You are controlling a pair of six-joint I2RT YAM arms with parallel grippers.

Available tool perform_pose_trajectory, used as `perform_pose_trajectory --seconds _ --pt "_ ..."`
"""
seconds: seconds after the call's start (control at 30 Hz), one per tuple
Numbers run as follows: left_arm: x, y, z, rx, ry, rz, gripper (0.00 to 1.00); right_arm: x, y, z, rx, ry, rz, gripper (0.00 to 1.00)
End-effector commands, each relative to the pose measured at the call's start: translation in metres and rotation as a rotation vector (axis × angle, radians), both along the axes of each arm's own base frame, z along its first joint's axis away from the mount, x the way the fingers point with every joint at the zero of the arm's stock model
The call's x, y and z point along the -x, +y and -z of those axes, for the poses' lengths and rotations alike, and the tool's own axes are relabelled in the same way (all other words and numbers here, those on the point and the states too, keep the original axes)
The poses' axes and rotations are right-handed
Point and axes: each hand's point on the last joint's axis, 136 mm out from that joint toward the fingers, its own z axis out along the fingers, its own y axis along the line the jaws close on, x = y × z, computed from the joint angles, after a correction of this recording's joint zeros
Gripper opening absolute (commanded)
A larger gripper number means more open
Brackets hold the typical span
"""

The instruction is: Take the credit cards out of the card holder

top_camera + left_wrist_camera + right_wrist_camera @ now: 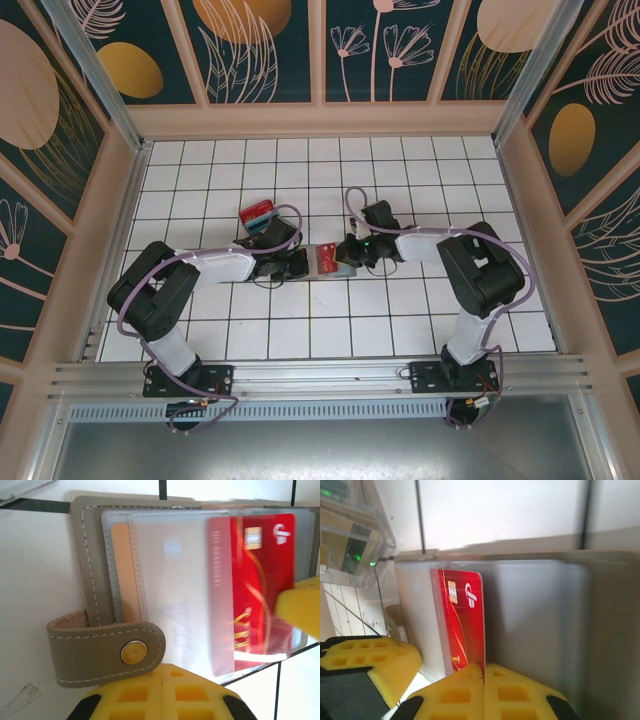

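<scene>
item: card holder [338, 266], open and flat on the white tiled table [400, 320], mid-field between the two arms' heads. long axis roughly left to right in the top view, slightly slanted.
material: grey-tan leather, pale stitching, rounded corners. strap tab [95, 652] folded over at one end, with a round metal snap [134, 652]. frosted clear plastic sleeves [170, 580] inside.
contents: red card [260, 580], glossy, chip end towards the far edge, long axis across the holder's length. one strip sits under a sleeve, the rest is bare. tan card [122, 570] fully sleeved near the strap tab.
loose cards [258, 214]: red and teal, stacked behind the left forearm.
left gripper [164, 672]: yellow fingers closed together, nothing between them, beside the tab.
right gripper [484, 672]: closed, tips at the red card's edge. cannot tell whether it pinches the card.
</scene>
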Motion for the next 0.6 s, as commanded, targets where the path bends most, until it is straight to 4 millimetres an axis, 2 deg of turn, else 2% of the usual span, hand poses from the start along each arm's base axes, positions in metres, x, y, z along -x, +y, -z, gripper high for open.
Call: perform_pose_trajectory --seconds 0.0,0.13,0.23,0.33,0.43,0.57 --pt "0.013 0.011 0.018 -0.071 0.064 0.011 0.06 -0.001 -0.030 0.002 0.049 -0.020 0.048 0.00" --pt "0.010 0.009 0.014 -0.066 0.058 0.011 0.06 -0.005 -0.046 -0.011 0.043 -0.056 0.069 0.00" --pt "0.004 0.003 0.003 -0.037 0.042 0.002 0.08 -0.010 -0.050 -0.029 0.027 -0.103 0.077 0.00" --pt "-0.010 -0.009 -0.035 0.040 -0.028 -0.015 0.26 -0.016 -0.049 -0.050 0.002 -0.152 0.077 0.00" --pt "-0.022 -0.022 -0.072 0.167 -0.084 -0.038 0.39 -0.022 -0.044 -0.074 -0.040 -0.205 0.067 0.00" --pt "-0.035 -0.024 -0.109 0.330 -0.120 -0.092 0.43 -0.025 -0.034 -0.106 -0.128 -0.261 0.052 0.00"
